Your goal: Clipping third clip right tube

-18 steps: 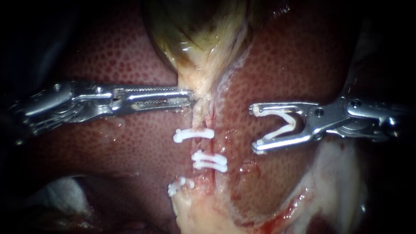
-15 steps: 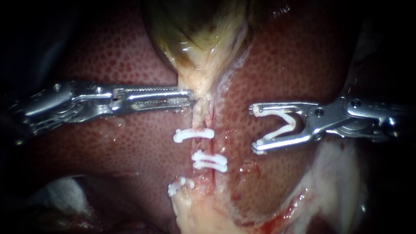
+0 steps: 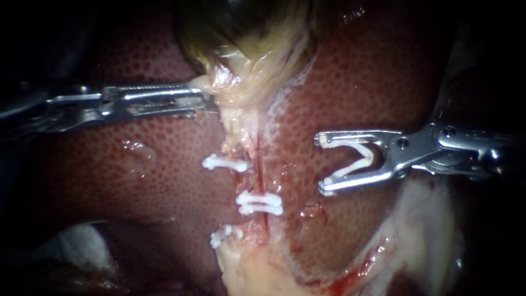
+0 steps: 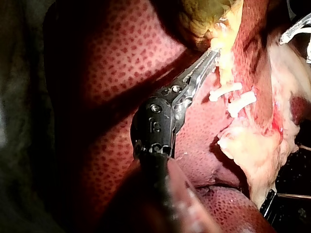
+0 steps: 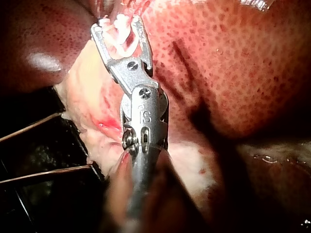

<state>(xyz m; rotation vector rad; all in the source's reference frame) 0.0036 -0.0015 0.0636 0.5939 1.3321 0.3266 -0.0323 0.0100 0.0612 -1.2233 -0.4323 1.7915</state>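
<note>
Over the liver (image 3: 137,181), the left instrument (image 3: 204,92) has its jaws closed on the gallbladder (image 3: 246,49) neck. The tube (image 3: 257,164) runs straight down from there, crosswise to the right instrument (image 3: 322,164), which sits apart on the tube's right, its jaws holding a spread loaded clip (image 3: 356,159) whose mouth faces the tube. Since half a second ago the left instrument has pulled the neck up and leftward, stretching the tube and shifting the top clip (image 3: 224,163) left; the right instrument has held still.

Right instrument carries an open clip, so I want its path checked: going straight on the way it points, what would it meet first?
Probably the tube, in the bare stretch between the upper clip and the paired clips; depth is unclear.
</note>
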